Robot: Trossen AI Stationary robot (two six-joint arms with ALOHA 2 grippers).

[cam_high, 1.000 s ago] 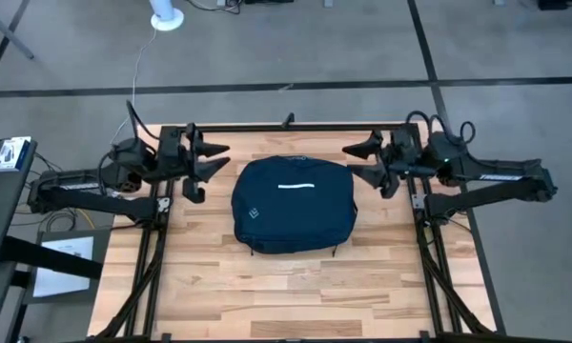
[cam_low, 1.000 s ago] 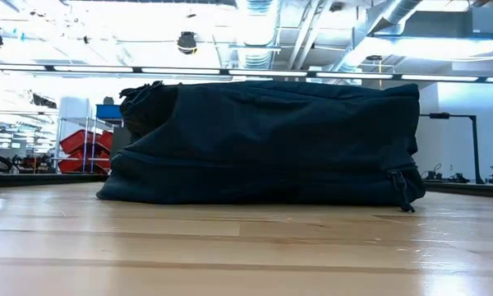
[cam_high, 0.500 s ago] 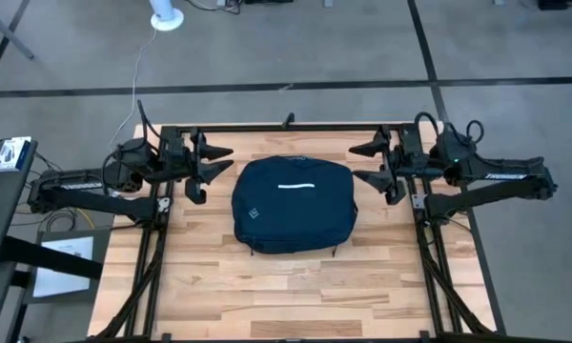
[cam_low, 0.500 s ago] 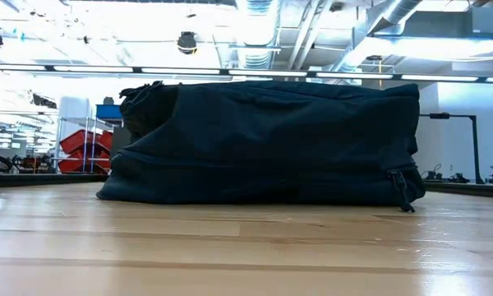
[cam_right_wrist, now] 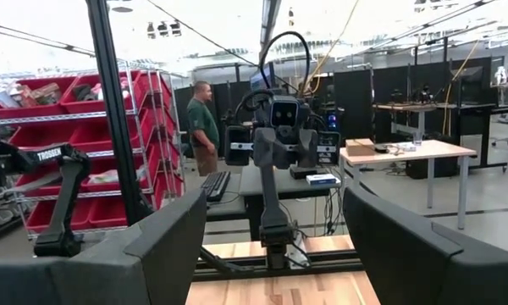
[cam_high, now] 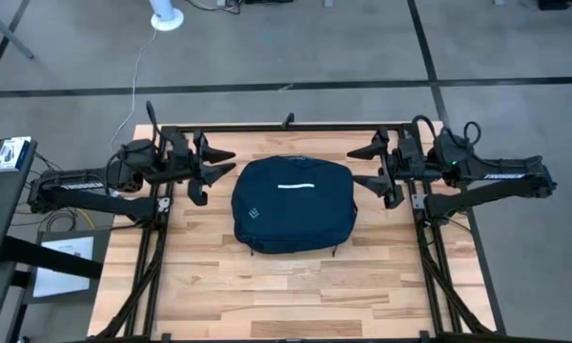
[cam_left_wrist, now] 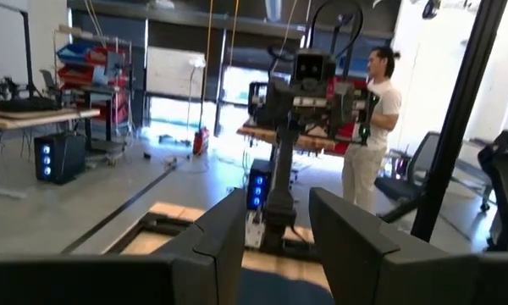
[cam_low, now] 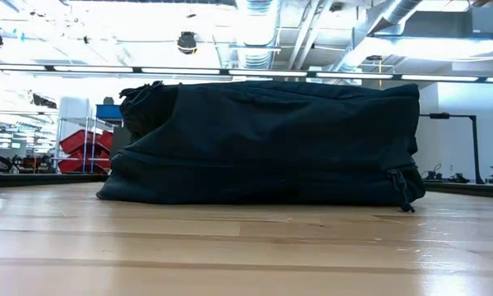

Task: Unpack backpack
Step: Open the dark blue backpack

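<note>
High view: the backpack (cam_high: pixel 294 205) lies flat near the middle of the table (cam_high: pixel 267 295), toward the far edge, white stripe and diamond logo facing up; a short strap or pull tab pokes out at its near edge. The left gripper (cam_high: pixel 219 162) hovers just beside the pack's left far corner, fingers spread, holding nothing. The right gripper (cam_high: pixel 362 164) mirrors it at the right far corner, fingers set wider, also empty. Neither touches the fabric. Low view: the backpack (cam_low: pixel 263 144) fills the frame, resting on the wood, bulging and creased, so it looks stuffed. The cloth is soft and slack; a pinch should gather a fold rather than lift the whole bag. A zipper line runs along the side, with a pull hanging at the right end near the table. A bunched handle or loop sits at the top left corner. No gripper is in this view. Left wrist view: the two dark fingers (cam_left_wrist: pixel 224 246) stand apart with a clear gap, nothing between them; a sliver of navy pack (cam_left_wrist: pixel 284 288) shows below, and a person stands in the room beyond. Right wrist view: fingers (cam_right_wrist: pixel 165 246) wide apart, empty, bare table ahead; another person stands far off. Judgement: the bag is likely moderately heavy and floppy, not fragile or slippery. Best holds are the zipper pull for opening and the top loop for steadying; the broad panel gives a poor grip.
</note>
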